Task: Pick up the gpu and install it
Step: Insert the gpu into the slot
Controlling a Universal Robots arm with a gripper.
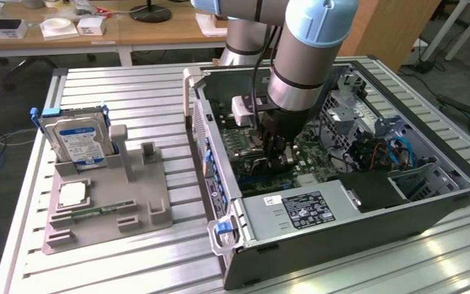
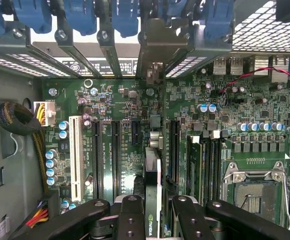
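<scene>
Gripper point(image 2: 152, 212) is down inside the open PC case point(image 1: 431, 202), fingers point(image 2: 130, 215) clamped on the gpu point(image 2: 152, 172). Card sits edge-on over the motherboard point(image 2: 110, 90), in line with the expansion slots, bracket end toward the case's rear wall.
</scene>
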